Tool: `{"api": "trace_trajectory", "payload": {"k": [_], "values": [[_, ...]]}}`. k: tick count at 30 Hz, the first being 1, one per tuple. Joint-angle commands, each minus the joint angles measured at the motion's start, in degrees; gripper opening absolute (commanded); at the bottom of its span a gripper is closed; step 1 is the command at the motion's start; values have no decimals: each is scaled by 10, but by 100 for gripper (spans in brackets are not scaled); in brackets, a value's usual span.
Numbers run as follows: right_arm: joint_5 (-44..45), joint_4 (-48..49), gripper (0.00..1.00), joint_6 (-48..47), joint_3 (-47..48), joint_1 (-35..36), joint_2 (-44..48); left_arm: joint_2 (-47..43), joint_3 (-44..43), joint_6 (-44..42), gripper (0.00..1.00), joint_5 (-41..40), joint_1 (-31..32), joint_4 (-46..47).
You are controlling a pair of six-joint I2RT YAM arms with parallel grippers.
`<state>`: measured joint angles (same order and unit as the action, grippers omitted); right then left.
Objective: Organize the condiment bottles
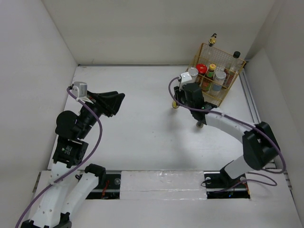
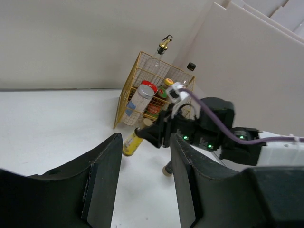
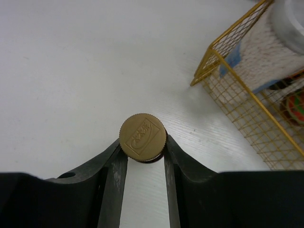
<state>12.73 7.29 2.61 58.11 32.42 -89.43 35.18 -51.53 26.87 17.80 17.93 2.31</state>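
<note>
Gripping a gold-capped bottle [image 3: 142, 137] beside the wire basket [image 3: 237, 99], the right jaws press its body below the cap from both sides. The left jaws stand parted, holding nothing.

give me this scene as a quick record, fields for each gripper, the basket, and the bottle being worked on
left gripper: open, empty, out on the left side of the table
right gripper: shut on gold-capped bottle, fingers against its body below the cap on both sides
basket: gold wire, far right corner, holds several bottles including a red-capped bottle
bottle in work: gold-capped bottle, outside the basket, beside its left wall
</note>
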Motion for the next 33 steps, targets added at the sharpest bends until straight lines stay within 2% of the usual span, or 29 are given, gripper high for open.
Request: {"api": "trace_trajectory", "payload": {"k": [1,6,12,21,33], "values": [[22,55,30,-9,0,6,106,0,-10,3,41,14,1,28],[29,5,30,-21,2,-37,187,0,-10,3,41,14,1,28],[-5,-16,30,-26,39,-134,194,0,-10,3,41,20,1,28],[-50,8,30,-21,105,-219,86,0,-10,3,41,21,1,28],[-75,46,30,-10,63,-207,-3,6,-10,3,41,26,1,28]]}}
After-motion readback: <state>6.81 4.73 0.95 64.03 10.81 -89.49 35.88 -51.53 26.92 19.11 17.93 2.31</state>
